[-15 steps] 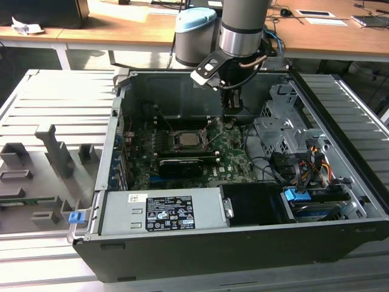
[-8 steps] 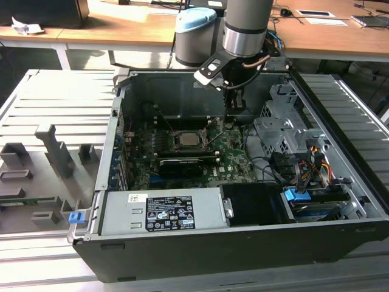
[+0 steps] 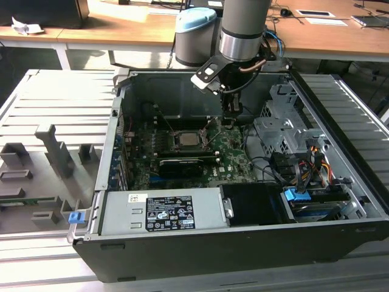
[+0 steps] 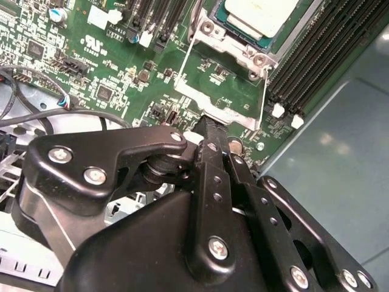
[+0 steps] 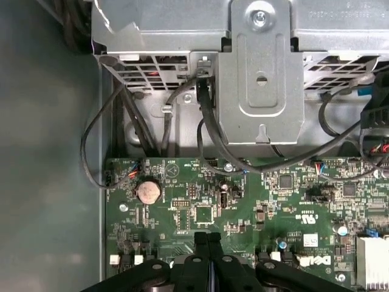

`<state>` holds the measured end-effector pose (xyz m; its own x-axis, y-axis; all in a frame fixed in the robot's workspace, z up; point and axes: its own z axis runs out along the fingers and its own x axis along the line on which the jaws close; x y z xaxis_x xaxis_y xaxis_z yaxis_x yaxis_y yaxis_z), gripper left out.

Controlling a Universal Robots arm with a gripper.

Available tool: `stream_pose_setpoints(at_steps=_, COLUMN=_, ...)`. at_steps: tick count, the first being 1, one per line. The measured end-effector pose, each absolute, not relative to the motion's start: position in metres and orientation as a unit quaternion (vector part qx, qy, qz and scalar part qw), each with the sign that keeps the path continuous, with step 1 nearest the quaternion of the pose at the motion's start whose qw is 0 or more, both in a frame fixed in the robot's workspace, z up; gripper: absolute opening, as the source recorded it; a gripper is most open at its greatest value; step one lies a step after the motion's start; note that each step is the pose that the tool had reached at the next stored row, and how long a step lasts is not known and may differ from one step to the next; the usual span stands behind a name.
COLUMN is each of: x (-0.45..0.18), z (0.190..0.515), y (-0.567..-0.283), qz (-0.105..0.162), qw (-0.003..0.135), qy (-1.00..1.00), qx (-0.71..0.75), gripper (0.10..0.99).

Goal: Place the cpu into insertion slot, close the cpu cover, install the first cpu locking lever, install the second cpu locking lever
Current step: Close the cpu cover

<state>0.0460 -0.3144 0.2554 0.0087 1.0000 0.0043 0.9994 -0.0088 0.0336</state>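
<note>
The cpu [image 4: 261, 15] sits in the insertion slot [image 3: 204, 141], and the cpu cover [image 4: 234, 45] looks to be tilted up away from it. The gripper [image 4: 209, 128], pinched closed and seemingly empty, is near the socket's edge. The locking levers [image 4: 184, 58] seem unlatched.

My gripper [image 4: 208, 128] is black. The board [image 4: 121, 61] is green with small dots. The cpu [image 4: 258, 13] is silver-grey. The cover [image 4: 231, 45] is silver.

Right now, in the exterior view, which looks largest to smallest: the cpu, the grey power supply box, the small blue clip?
1. grey power supply box
2. cpu
3. small blue clip, smallest although nearer the camera
</note>
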Motion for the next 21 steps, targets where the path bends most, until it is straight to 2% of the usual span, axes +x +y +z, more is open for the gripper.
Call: stream_pose_setpoints(at_steps=21, x=0.016, z=0.255, y=-0.314, qz=0.013, qw=0.010, qy=0.704, qx=0.710, gripper=0.106)
